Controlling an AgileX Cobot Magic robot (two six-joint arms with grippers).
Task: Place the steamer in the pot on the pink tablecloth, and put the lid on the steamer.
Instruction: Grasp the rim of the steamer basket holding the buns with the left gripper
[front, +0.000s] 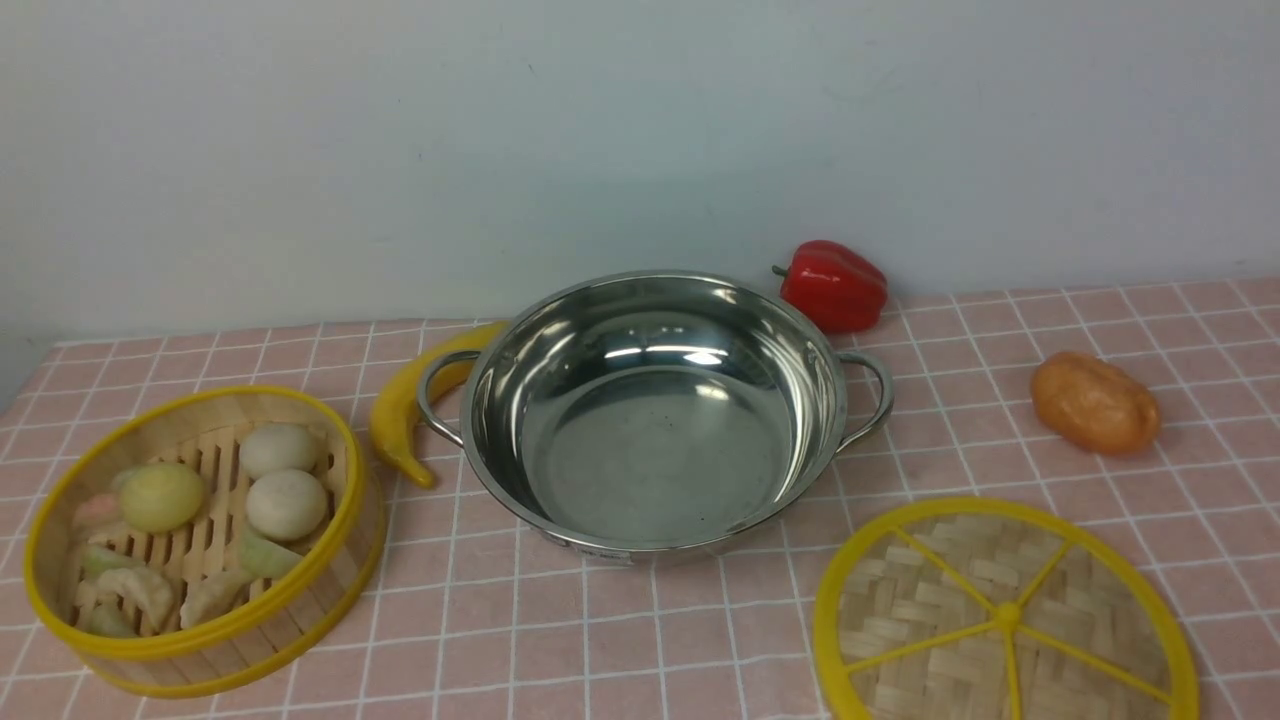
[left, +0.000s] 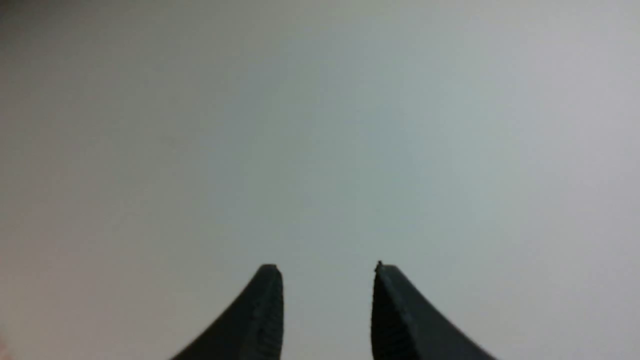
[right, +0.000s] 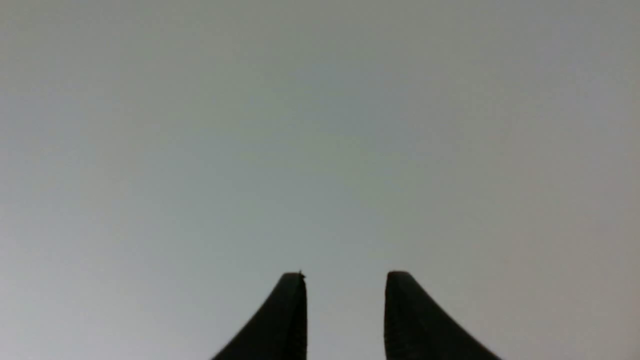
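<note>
Resting on the pink tablecloth, the stainless-steel pot is located at the centre of the front view, with its bare polished floor exposed and one looped handle on each side. The steamer is positioned upright on the cloth at the near left, apart from the pot. Two white buns, a yellow-green bun and several pale dumplings are carried on its slatted floor. The lid is laid flat on the cloth at the near right, apart from the pot, and is partly cut off by the lower edge of the view. A toy banana is placed just beside the pot's left handle. A red bell pepper is set behind the pot by the pale wall, and an orange-brown potato-like toy is seen to the right.

Neither arm is shown in the front view. In the wrist views, the left gripper and the right gripper are each shown with jaws moderately parted, and only a blank pale surface is seen between them.
</note>
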